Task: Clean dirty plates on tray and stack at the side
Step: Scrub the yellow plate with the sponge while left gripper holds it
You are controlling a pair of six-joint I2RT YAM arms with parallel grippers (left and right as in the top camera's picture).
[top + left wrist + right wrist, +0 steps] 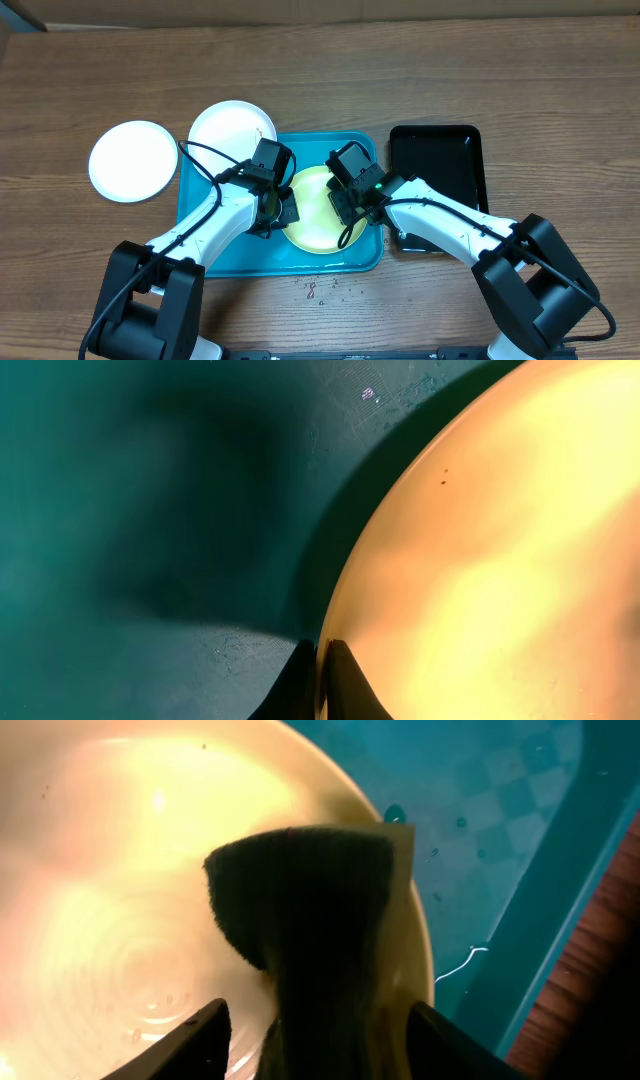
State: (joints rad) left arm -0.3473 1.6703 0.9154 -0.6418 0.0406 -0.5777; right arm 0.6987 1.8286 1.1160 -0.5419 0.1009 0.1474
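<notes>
The pale yellow-green plate [312, 215] lies in the turquoise tray [215, 255]. My left gripper [280, 208] is shut on the plate's left rim, which shows between its fingertips in the left wrist view [322, 660], with the plate [490, 560] to their right. My right gripper [350, 205] is closing around a dark green and yellow sponge [310, 910] on the plate [120, 900], near its right edge. One white plate [133, 160] lies on the table left of the tray. Another white plate [232, 128] overlaps the tray's far left corner.
A glossy black tray [437, 165] stands right of the turquoise tray, partly under my right arm. Small brown crumbs [320, 290] are scattered on the wood in front of the tray. The tray's raised rim [560, 890] runs close to the right of the sponge.
</notes>
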